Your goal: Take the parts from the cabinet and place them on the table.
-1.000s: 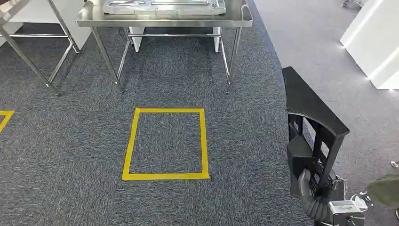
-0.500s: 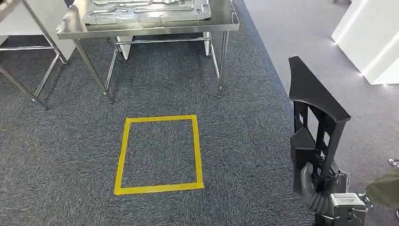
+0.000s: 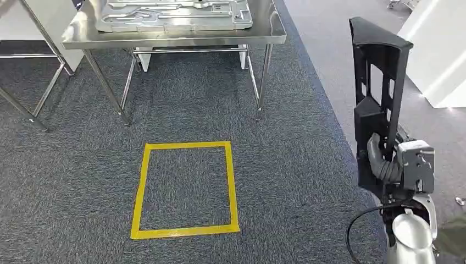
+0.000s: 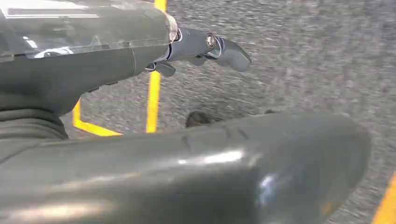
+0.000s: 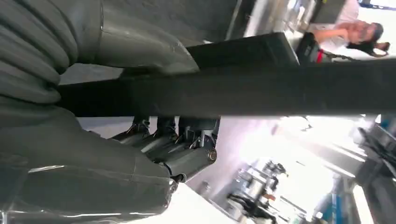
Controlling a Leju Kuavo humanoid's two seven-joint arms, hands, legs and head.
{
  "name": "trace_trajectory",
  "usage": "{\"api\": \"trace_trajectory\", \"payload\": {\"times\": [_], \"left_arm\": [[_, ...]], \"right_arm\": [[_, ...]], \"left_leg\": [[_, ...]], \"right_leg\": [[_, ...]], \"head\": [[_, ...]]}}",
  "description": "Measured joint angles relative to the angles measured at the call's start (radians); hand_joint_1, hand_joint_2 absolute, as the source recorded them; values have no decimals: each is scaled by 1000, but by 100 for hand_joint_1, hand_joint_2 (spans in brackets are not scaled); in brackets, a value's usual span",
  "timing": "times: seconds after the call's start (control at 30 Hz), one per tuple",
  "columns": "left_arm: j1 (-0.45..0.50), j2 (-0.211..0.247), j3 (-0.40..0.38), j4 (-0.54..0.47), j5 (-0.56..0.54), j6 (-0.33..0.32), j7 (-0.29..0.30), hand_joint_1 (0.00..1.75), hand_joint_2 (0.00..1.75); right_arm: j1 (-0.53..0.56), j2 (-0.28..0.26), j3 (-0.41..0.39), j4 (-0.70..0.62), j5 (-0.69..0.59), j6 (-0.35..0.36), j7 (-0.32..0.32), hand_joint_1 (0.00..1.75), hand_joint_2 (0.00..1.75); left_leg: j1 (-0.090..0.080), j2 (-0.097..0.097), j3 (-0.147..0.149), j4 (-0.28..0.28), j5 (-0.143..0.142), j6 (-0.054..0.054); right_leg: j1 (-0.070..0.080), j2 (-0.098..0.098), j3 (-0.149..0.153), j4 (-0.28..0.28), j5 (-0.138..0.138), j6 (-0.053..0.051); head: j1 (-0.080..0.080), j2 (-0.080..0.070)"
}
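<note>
Black slotted part (image 3: 378, 82); grey ribbed right hand (image 3: 382, 159); grey-speckled carpet (image 3: 286, 165); yellow tape square (image 3: 186, 190); shiny steel table (image 3: 165, 37); silver metal tray (image 3: 173, 14).

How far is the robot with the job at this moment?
Done: the black part is out of the cabinet, gripped upright by the right hand. In hand: carrying it across the carpet. Left: setting it on the steel table ahead, beyond the yellow square. The left hand holds nothing.

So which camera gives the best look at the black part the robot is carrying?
The head view: the black part stands whole and upright in the right hand. The right wrist view shows a close dark bar of it; the left wrist view shows carpet.
</note>
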Motion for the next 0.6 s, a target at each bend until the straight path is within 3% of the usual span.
{"api": "trace_trajectory", "payload": {"times": [0.03,0.07,0.1,0.13,0.17,0.2,0.23,0.27,0.3,0.33,0.37,0.4,0.43,0.47,0.5,0.53,0.57,0.6], "left_arm": [[-6,0,0,2,0,2,2,0,0],[-11,0,0,2,3,8,5,0,0],[-11,0,0,2,10,11,7,0,0],[-10,-1,0,2,15,16,8,0,0],[-11,-1,1,2,24,24,10,0,0],[-12,-2,2,2,29,29,11,0,0],[-14,-3,5,2,33,33,11,0,0],[-16,-5,10,2,37,37,11,0,0],[-15,-6,17,2,43,41,11,0,0],[-14,-7,21,2,45,44,11,0,0],[-12,-8,24,2,48,45,11,0,0],[-8,-9,29,2,51,48,12,0,0],[-6,-10,34,2,53,49,13,0,0],[-5,-10,38,2,53,50,13,0,0],[-4,-10,44,2,53,52,13,0,0],[-5,-10,47,2,53,53,14,0,0],[-7,-12,47,2,53,53,15,0,0],[-8,-14,48,2,53,53,15,0,0]], "right_arm": [[-13,-3,0,16,8,0,2,175,175],[-36,-13,2,36,32,4,6,175,175],[-59,-20,11,49,53,9,8,175,175],[-100,-25,24,69,79,13,14,175,175],[-138,-26,44,94,112,16,23,175,175],[-189,-27,67,123,134,14,28,175,175],[-236,-27,93,159,151,11,36,175,175],[-282,-26,121,193,161,11,40,175,175],[-320,-24,147,224,168,12,43,175,175],[-353,-23,163,244,173,12,46,175,175],[-385,-19,192,281,183,12,53,175,175],[-420,-15,220,316,193,9,61,175,175],[-454,-11,244,343,204,3,70,175,175],[-487,-7,261,363,213,-3,78,175,175],[-518,-1,285,390,224,-9,89,175,175],[-543,4,301,415,228,-14,92,175,175],[-566,7,311,429,232,-18,100,175,175],[-579,10,319,438,236,-20,101,175,175]], "left_leg": [[1,-3,10,0,0,-4],[5,-11,4,-13,-5,-15],[2,-12,24,-8,1,-21],[-1,-12,22,-6,13,-30],[-3,-12,11,16,17,-33],[-2,-7,-23,85,38,-34],[-2,-4,-74,160,39,-33],[-1,-4,-131,231,16,-35],[-2,-3,-181,285,-31,-39],[-2,-3,-217,313,-69,-41],[-2,-2,-240,311,-80,-39],[-3,0,-245,273,-68,-33],[-5,5,-235,207,-29,-27],[-9,18,-216,124,38,-18],[-21,65,-201,41,136,0],[-30,81,-204,16,162,2],[-23,74,-198,16,152,0],[-22,59,-191,10,152,3]], "right_leg": [[7,8,-13,7,-26,-4],[11,4,-2,-11,-23,-21],[13,0,3,-23,-23,-28],[12,-7,14,-26,-28,-36],[0,-8,29,-36,-26,-42],[2,-11,43,-43,-32,-48],[3,-13,49,-45,-38,-55],[5,-19,57,-45,-48,-58],[7,-25,68,-45,-58,-61],[9,-32,81,-45,-69,-62],[12,-40,97,-45,-80,-63],[15,-48,113,-45,-93,-64],[18,-55,131,-45,-106,-64],[21,-66,148,-45,-119,-64],[23,-76,156,-47,-133,-62],[33,-80,169,-40,-145,-57],[34,-88,175,-49,-159,-51],[35,-100,191,-49,-155,-46]], "head": [[-2,0],[0,0],[0,0],[0,0],[0,0],[0,0],[0,0],[-1,0],[-1,0],[-1,0],[-1,0],[-1,0],[-1,0],[-1,0],[-1,0],[-1,0],[0,0],[-1,0]]}}
